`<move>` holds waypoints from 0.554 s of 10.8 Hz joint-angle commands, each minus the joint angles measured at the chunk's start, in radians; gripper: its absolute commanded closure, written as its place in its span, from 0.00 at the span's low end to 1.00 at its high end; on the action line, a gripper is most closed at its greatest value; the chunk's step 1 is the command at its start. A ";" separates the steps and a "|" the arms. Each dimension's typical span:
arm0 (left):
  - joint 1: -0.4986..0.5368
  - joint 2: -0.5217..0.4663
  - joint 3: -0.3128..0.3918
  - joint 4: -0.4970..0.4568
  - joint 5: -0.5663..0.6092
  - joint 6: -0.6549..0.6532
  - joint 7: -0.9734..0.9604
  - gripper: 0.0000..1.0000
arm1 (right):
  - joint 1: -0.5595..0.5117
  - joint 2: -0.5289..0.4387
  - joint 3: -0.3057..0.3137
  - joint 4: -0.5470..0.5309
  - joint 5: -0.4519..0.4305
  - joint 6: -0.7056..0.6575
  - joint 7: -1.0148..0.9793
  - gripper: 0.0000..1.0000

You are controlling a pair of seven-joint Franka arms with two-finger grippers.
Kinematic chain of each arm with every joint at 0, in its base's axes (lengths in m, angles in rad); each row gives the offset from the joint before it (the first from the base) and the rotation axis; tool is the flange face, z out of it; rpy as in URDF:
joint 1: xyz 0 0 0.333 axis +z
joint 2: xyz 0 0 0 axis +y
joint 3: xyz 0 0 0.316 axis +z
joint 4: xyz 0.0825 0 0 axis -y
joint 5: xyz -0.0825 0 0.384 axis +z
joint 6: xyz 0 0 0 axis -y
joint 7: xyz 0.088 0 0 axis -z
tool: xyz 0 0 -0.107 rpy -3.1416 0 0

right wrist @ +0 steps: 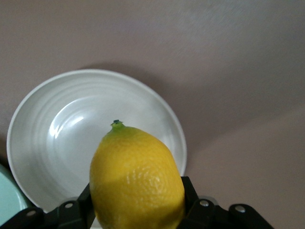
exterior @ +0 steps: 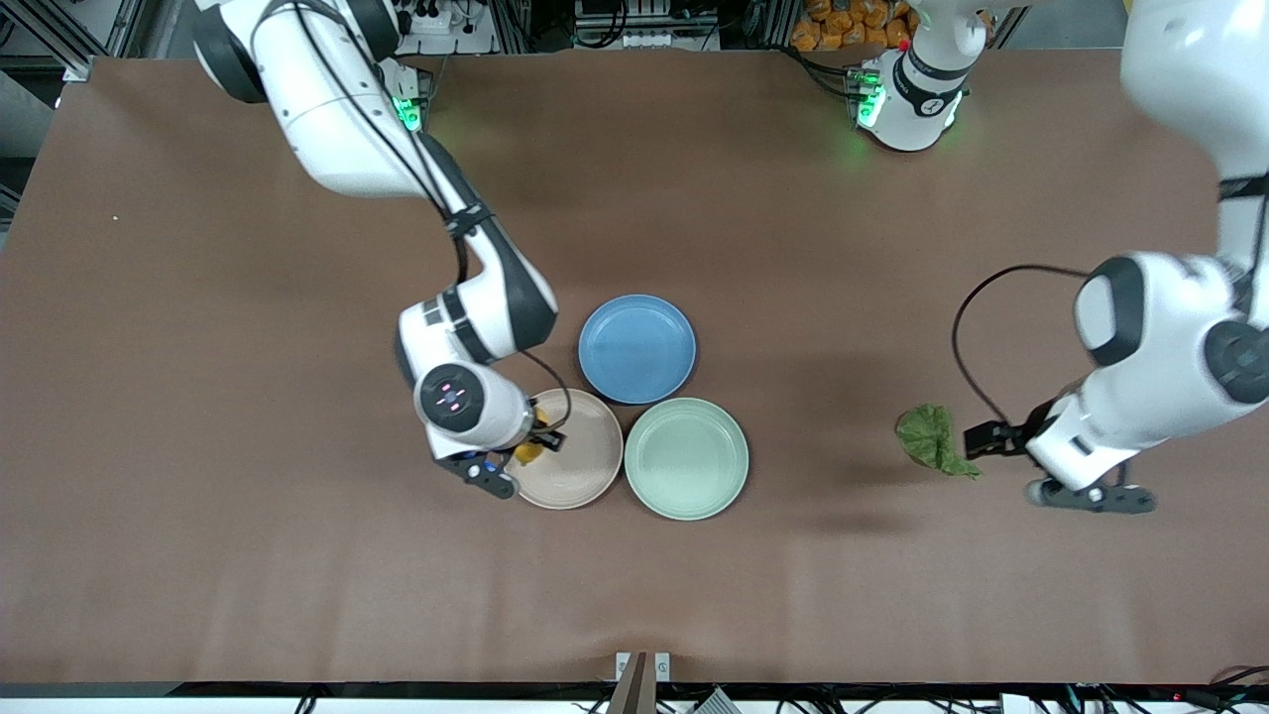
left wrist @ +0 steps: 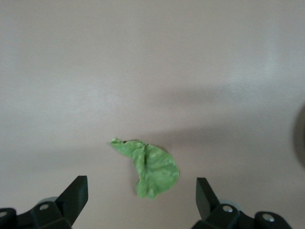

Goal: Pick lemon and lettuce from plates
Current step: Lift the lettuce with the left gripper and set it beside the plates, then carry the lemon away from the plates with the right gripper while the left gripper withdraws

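Observation:
My right gripper (exterior: 516,462) is shut on the yellow lemon (exterior: 527,453) and holds it over the edge of the beige-pink plate (exterior: 580,476). In the right wrist view the lemon (right wrist: 137,179) sits between the fingers (right wrist: 191,198) above the bare plate (right wrist: 57,129). The mint green plate (exterior: 686,458) beside it holds nothing. The dark green lettuce (exterior: 932,439) lies on the table toward the left arm's end, off any plate. My left gripper (exterior: 1091,494) is open and hovers just beside the lettuce (left wrist: 150,167), fingers (left wrist: 76,195) wide apart.
A blue plate (exterior: 636,348) with nothing on it touches the two other plates, farther from the front camera. The rim of the mint plate shows in the right wrist view (right wrist: 7,200). Brown tabletop (exterior: 297,555) surrounds everything.

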 commanded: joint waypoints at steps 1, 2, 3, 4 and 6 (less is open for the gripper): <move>0.005 -0.123 -0.001 0.074 0.067 -0.193 0.025 0.00 | -0.082 -0.029 0.008 0.062 -0.004 -0.160 -0.177 0.98; 0.005 -0.135 -0.008 0.095 0.064 -0.269 0.025 0.00 | -0.106 -0.043 0.008 0.061 -0.005 -0.190 -0.229 0.98; 0.004 -0.151 -0.007 0.120 0.063 -0.327 0.025 0.00 | -0.132 -0.052 0.007 0.061 -0.008 -0.229 -0.287 0.98; 0.004 -0.184 -0.008 0.128 0.061 -0.347 0.024 0.00 | -0.157 -0.058 0.007 0.062 -0.011 -0.247 -0.318 0.98; 0.004 -0.259 -0.016 0.128 0.055 -0.389 0.022 0.00 | -0.192 -0.071 0.007 0.061 -0.086 -0.260 -0.402 0.98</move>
